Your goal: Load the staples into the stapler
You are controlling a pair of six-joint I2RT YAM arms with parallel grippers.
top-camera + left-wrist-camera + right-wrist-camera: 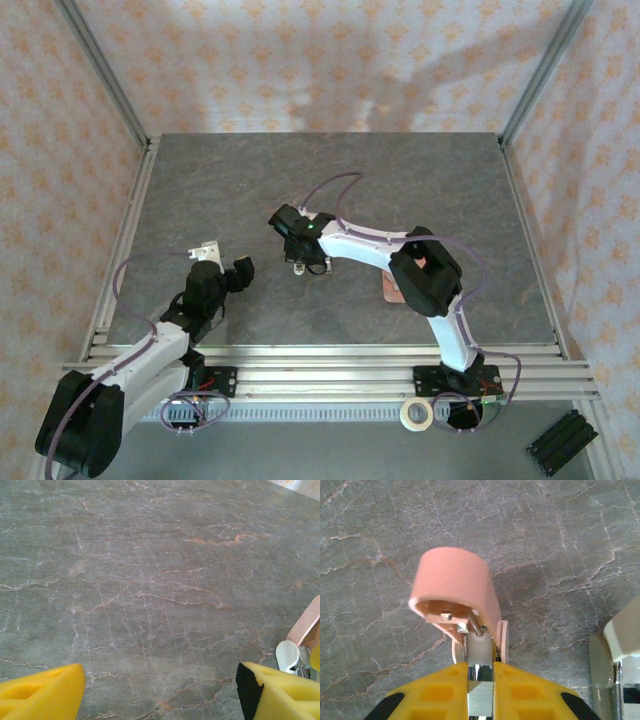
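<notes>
A pink stapler [455, 580] lies on the grey marble table with its lid swung up and open, showing the white pusher and the metal channel. My right gripper [480, 667] is shut on a dull-grey strip of staples [481, 700], held at the near end of that channel. From above, the right gripper [300, 262] points down near the table's middle. My left gripper [240, 272] hovers to its left. In its own view the left gripper [160, 685] is open over bare table. The stapler's pink edge [311, 622] shows at the right.
One loose bent staple [376, 664] lies on the table left of the stapler. A white and clear object [620, 650] stands at its right. A small pink block [393, 290] sits under the right arm's elbow, a white piece [206, 247] by the left gripper. A tape roll [416, 414] lies beyond the front rail.
</notes>
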